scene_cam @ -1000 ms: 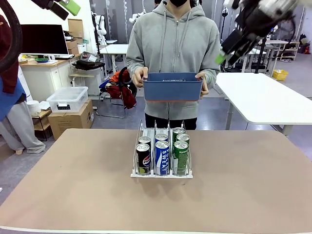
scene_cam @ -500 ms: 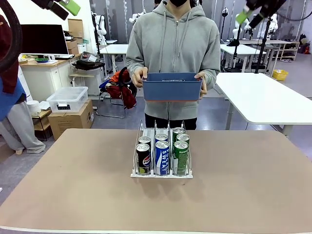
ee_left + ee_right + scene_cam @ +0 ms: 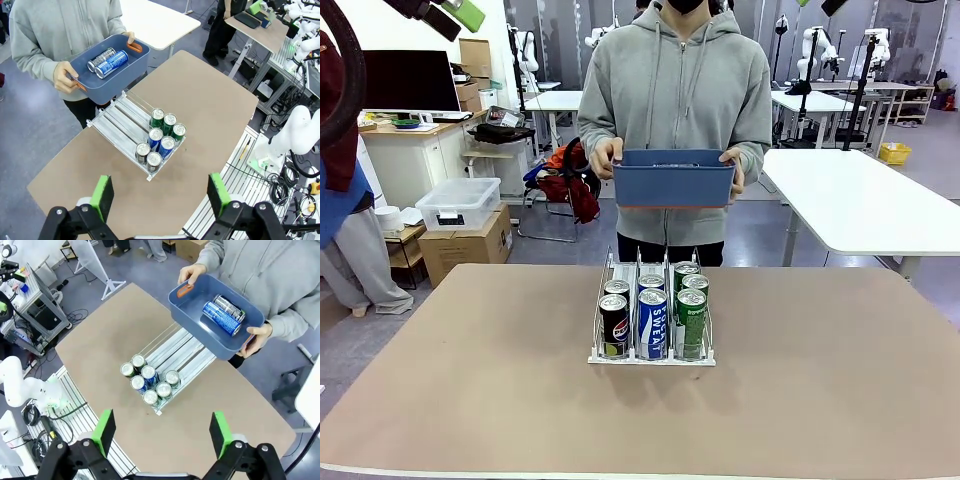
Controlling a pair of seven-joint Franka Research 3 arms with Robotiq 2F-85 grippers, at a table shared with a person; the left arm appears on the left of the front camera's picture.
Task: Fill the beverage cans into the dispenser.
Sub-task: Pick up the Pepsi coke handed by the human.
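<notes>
While left arm (image 3: 425, 8) hangs high, jaws wide

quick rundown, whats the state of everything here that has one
dispenser, all three lanes loaded at the front, rear bare
seven beverage cans, upright in the lanes: two black, two blue, three green
blue bin, held up off the table by the person's hands
two cans, lying on their sides in the bin
left gripper, open, holding nothing
right gripper, open, holding nothing

blue bin (image 3: 675, 185), brown table (image 3: 820, 380)
</notes>
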